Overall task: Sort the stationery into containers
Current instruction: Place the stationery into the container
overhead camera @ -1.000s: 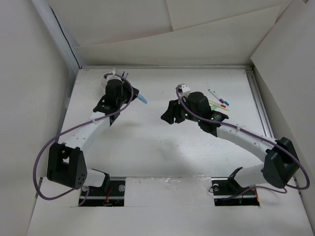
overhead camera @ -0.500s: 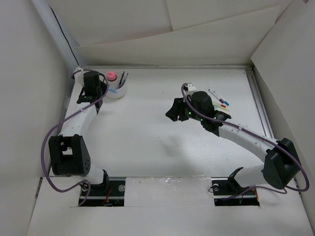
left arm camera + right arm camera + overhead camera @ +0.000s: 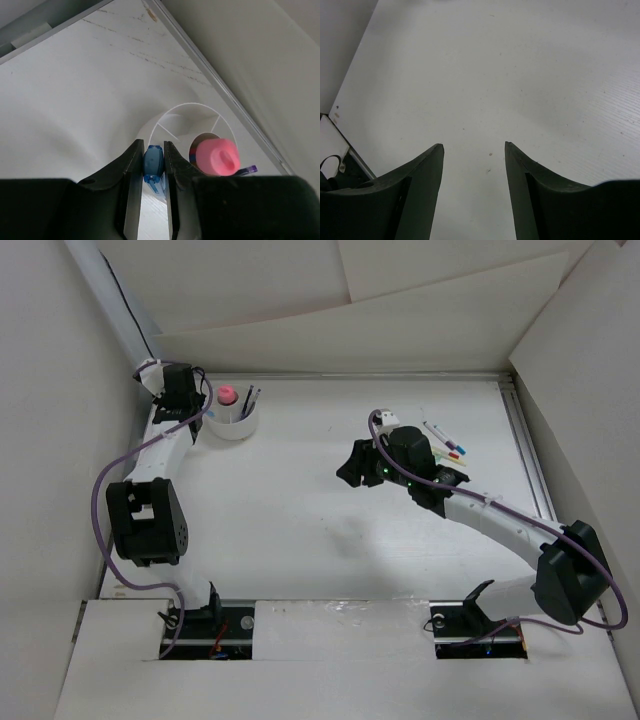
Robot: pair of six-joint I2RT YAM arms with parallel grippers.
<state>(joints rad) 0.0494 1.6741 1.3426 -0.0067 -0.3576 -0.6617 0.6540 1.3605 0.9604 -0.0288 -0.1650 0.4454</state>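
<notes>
My left gripper is shut on a blue capped pen and holds it at the near rim of the round white divided cup. The cup stands at the table's back left. In it are a short tube with a round pink cap, seen also from above, and a thin pen with a purple cap. My left gripper is just left of the cup. My right gripper is open and empty over bare table, mid-right in the top view. Several thin pens lie behind the right arm.
White walls enclose the table on the left, back and right. A metal rail runs along the right edge. The back wall's base runs close behind the cup.
My left arm has swung from the table's middle to the back left corner, carrying the blue pen, and uncovered the cup. The right arm has barely moved.
</notes>
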